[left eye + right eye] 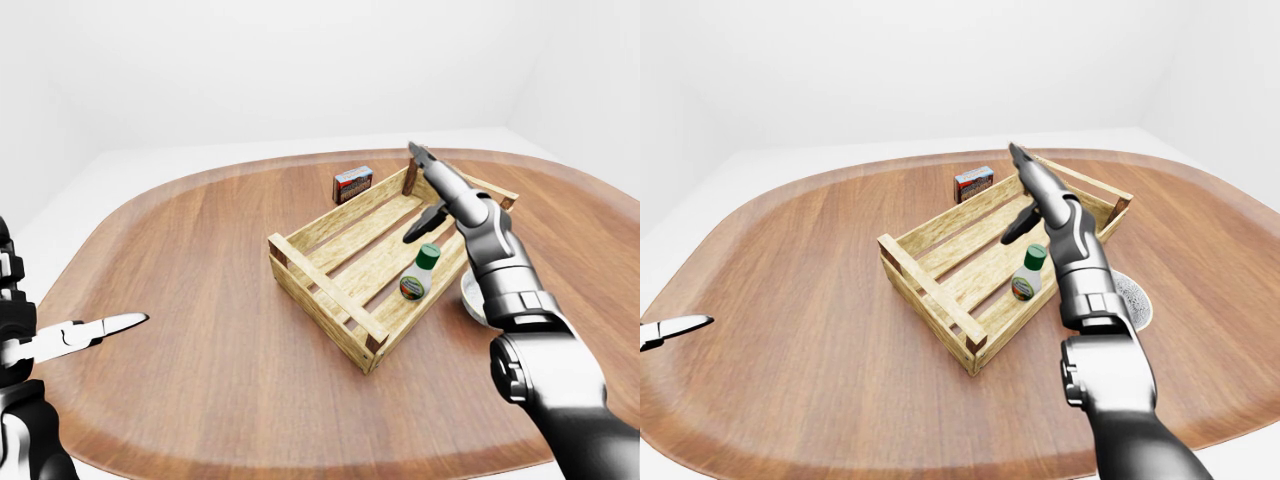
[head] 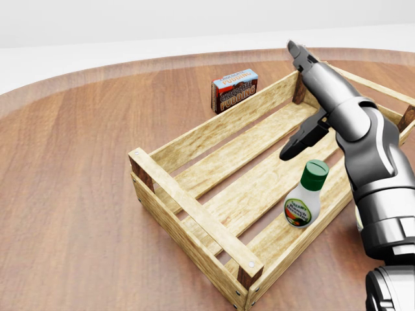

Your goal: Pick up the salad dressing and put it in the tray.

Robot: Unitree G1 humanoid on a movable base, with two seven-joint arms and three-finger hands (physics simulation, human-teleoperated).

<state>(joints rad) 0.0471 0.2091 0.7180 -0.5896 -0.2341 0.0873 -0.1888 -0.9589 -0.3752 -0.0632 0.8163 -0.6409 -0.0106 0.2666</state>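
Bottle (image 2: 305, 199) upright in tray (image 2: 194, 220), below right fingers (image 2: 299, 144), apart from them. Right fingers spread, empty. Left fingers (image 1: 112, 324) open, far off over counter (image 1: 200, 260). Risk: careless sweep of right hand clips cap, tips bottle.

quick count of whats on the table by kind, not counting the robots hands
bottles: 1, the dressing, upright in the crate
crates: 1, the wooden crate
boxes: 1, the pudding box beside the crate
plates: 1, a grey plate partly hidden by the right arm
total: 4
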